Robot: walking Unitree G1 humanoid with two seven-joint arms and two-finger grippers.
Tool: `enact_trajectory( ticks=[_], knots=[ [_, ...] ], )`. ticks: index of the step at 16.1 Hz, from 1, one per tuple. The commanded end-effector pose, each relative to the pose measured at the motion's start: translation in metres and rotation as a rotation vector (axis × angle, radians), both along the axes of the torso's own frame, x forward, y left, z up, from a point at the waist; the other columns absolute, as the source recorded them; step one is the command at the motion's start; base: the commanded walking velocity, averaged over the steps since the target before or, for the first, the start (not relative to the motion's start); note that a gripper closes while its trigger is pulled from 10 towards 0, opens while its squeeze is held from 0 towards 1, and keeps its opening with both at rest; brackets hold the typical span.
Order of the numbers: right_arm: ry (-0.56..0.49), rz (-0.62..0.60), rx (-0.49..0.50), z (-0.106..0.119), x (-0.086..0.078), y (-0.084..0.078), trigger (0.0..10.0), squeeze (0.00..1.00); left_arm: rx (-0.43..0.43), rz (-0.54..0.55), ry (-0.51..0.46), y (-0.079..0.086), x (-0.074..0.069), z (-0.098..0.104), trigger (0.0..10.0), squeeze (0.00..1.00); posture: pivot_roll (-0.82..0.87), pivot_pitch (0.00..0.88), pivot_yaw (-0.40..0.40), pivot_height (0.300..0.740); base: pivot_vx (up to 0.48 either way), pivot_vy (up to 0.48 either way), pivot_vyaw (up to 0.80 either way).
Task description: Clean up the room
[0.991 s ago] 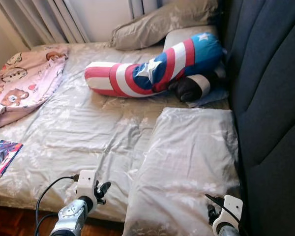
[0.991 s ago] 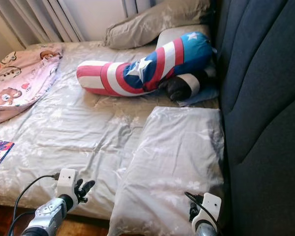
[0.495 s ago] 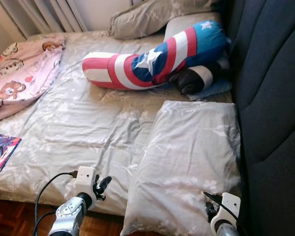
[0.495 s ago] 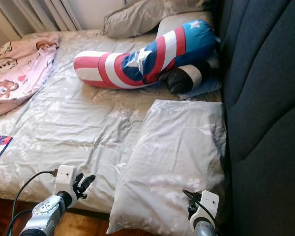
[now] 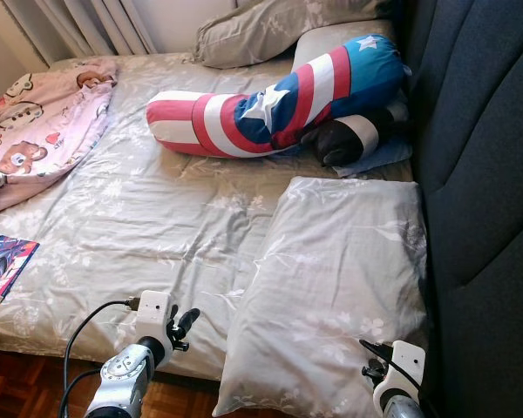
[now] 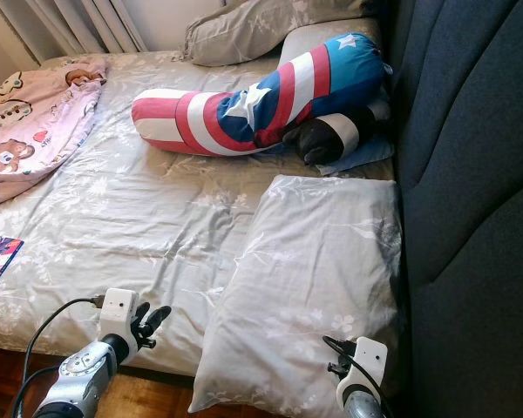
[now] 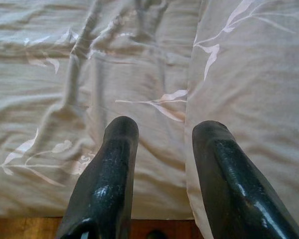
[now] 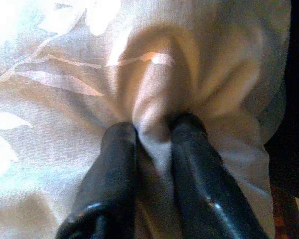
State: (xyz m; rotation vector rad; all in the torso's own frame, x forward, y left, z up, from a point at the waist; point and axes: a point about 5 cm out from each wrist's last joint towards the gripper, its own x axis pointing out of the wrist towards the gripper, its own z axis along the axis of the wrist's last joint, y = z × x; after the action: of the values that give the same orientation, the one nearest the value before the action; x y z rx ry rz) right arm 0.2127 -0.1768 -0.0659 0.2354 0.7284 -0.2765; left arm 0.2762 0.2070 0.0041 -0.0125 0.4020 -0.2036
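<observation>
Right claw point(image 8: 152, 130) pinches the pillow point(image 5: 336, 287); left claw point(image 7: 162, 130) gapes.

Bed point(image 5: 157, 218): carried everything, covered with a grey floral sheet.
Near corner: grey pillow point(image 5: 340, 279).
Headboard end: star-striped bolster point(image 5: 270, 113), second pillow point(image 5: 270, 26).
Left: pink blanket point(image 5: 35, 131), comic book point(image 5: 7, 266).

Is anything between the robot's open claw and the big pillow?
Nothing visible. The left gripper is open, with the pillow's edge right before one finger. The right gripper already pinches a fold of that pillow.
</observation>
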Motion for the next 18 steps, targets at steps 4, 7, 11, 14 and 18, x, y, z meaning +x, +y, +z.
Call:
enact_trajectory(
  ticks=[4,7,11,14,18],
  knots=[
    [0.087,0.047,0.046,-0.012,-0.017,0.019,0.0,0.0,0.0,0.022,0.036,0.008,-0.006,-0.005,10.0,0.0,0.16,0.203,0.158,0.74,0.0,0.0,0.0],
    [0.084,0.06,0.042,-0.011,-0.015,0.02,0.0,0.0,-0.004,0.034,0.035,0.009,-0.002,-0.002,10.0,0.0,0.16,0.186,0.156,0.74,0.0,0.0,0.0],
    [0.074,0.063,0.042,-0.009,-0.011,0.02,0.0,0.0,-0.004,0.036,0.036,0.008,0.0,-0.002,10.0,0.0,0.15,0.148,0.152,0.74,0.0,0.0,0.0],
    [0.073,0.068,0.033,-0.008,-0.009,0.018,0.0,0.0,-0.006,0.045,0.036,0.008,0.002,-0.001,10.0,0.0,0.14,0.122,0.146,0.74,0.0,0.0,0.0],
    [0.065,0.028,-0.015,-0.005,-0.005,0.004,0.0,0.0,-0.006,0.054,0.028,0.009,0.006,0.001,10.0,0.0,0.14,0.111,0.142,0.74,0.0,0.0,0.0]
  ],
)
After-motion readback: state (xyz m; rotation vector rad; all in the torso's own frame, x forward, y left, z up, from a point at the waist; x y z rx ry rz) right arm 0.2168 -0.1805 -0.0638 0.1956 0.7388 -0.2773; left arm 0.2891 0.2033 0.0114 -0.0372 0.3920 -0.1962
